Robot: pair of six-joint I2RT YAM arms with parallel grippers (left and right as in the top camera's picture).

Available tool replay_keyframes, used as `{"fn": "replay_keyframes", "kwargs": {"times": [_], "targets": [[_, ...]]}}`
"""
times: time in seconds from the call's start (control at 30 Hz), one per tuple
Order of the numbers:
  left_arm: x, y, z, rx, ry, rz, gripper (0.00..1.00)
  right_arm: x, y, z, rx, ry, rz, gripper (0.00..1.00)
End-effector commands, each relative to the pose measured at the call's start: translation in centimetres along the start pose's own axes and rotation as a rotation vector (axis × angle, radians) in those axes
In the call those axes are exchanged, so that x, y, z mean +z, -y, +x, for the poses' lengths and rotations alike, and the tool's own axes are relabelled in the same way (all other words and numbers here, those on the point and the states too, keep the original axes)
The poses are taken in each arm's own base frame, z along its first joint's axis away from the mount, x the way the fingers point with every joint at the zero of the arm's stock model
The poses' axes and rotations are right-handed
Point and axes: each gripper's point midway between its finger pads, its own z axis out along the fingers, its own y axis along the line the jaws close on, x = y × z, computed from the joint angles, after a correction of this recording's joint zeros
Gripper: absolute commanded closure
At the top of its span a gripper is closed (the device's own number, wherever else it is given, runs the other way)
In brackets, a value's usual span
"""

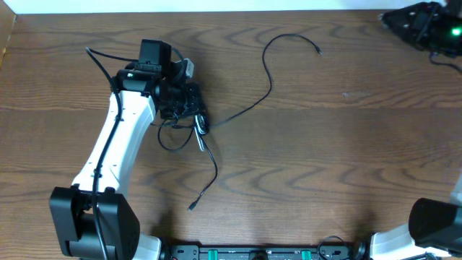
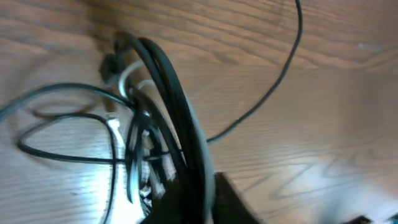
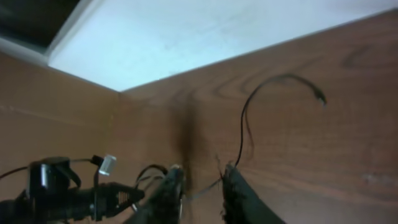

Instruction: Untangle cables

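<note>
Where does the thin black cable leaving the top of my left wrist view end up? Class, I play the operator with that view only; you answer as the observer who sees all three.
Observer: That long cable arcs away from the bundle, loops round and ends in a free plug that touches nothing else.
Operator: Is any other end loose?
Observer: Yes. A second cable trails from the bundle toward the robot's bases and ends in a near plug.
Operator: And the other arm?
Observer: The right end effector is well away from the bundle, fingers apart, holding nothing.
</note>
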Motion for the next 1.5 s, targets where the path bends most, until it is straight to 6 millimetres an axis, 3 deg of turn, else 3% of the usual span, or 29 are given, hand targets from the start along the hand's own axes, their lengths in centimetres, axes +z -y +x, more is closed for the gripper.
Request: {"fn": "replay_keyframes", "kwargs": {"times": [0.0, 0.13, 0.23, 0.43, 0.6, 0.73, 0.8, 1.03, 1.23, 1.33, 1.47], "targets": [[0.9, 2.1, 1.3, 0.045, -0.035, 0.013, 0.57, 0.9, -0.5, 0.7, -0.059, -0.012, 0.069, 0.71], [2.0, 2.7, 2.5, 0.143, -0.034, -0.126, 0.14, 2.3, -0.6, 1.8, -0.083, -0.042, 0.146, 0.58], [2.3, 2.7, 2.7, 0.182, -0.024, -0.191, 0.11, 2.8, -0.7, 2.6, -0.092, -0.063, 0.186, 0.55], [1.3, -0.5, 1.5, 0.015, 0.031, -0.301, 0.13, 4.6, -1.4, 4.9, -0.111, -0.134, 0.213, 0.53], [0.8, -1.5, 1.8, -0.046, -0.007, -0.261, 0.3, 6.9, -1.7, 7.3, -0.128, -0.221, 0.235, 0.52], [1.0, -0.5, 2.3, -0.036, -0.037, -0.198, 0.37, 10.7, -2.0, 10.8, -0.133, -0.356, 0.225, 0.52], [1.1, -0.5, 2.3, -0.037, -0.038, -0.198, 0.37, 13.6, -2.4, 13.7, -0.143, -0.455, 0.21, 0.55], [1.5, -1.0, 3.0, -0.097, -0.053, -0.208, 0.44, 19.1, -3.5, 20.8, -0.19, -0.656, 0.196, 0.56], [3.2, -3.0, 4.1, -0.183, -0.093, -0.242, 0.45, 22.4, -3.5, 26.3, -0.211, -0.791, 0.206, 0.56], [4.9, -4.3, 4.6, -0.249, -0.134, -0.227, 0.51, 23.8, -3.1, 28.4, -0.202, -0.833, 0.218, 0.57], [6.8, -4.1, 4.5, -0.254, -0.182, -0.141, 0.54, 25.5, -2.5, 30.5, -0.184, -0.873, 0.228, 0.6]]}}
